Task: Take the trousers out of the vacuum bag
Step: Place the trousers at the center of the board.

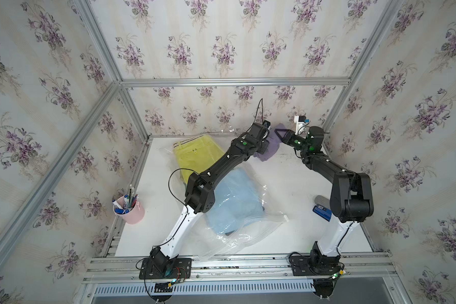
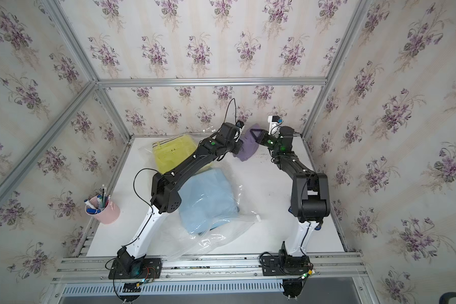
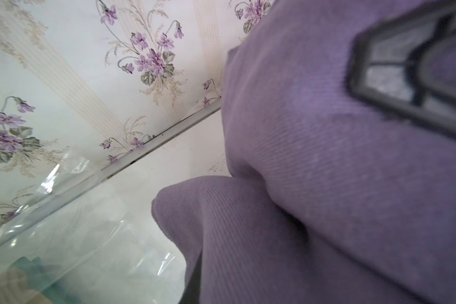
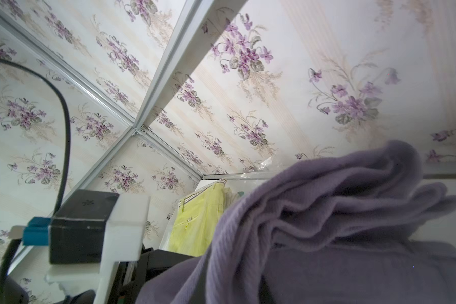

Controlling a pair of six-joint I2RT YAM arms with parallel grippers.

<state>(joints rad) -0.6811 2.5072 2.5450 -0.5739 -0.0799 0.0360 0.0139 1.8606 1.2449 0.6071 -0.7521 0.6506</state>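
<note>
purple trousers [image 1: 269,153] are soft, light, floppy; my right gripper [image 1: 279,134] pinches a bunched fold, the surest hold; whether my left gripper [image 1: 263,149] grips, i cannot tell.

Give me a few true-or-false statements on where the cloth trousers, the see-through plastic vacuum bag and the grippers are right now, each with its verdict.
1. The light blue cloth trousers lie inside the large see-through plastic vacuum bag. True.
2. The right gripper is shut on the bunched purple cloth trousers. True.
3. The purple trousers lie inside the vacuum bag. False: they are outside it, near the white table's far edge.
4. The pink cup of pens stands on the robot's right. False: it stands on the robot's left.
5. The yellow-green cloth trousers with a striped waistband lie nearer the robot than the light blue trousers. False: they lie farther back.
</note>
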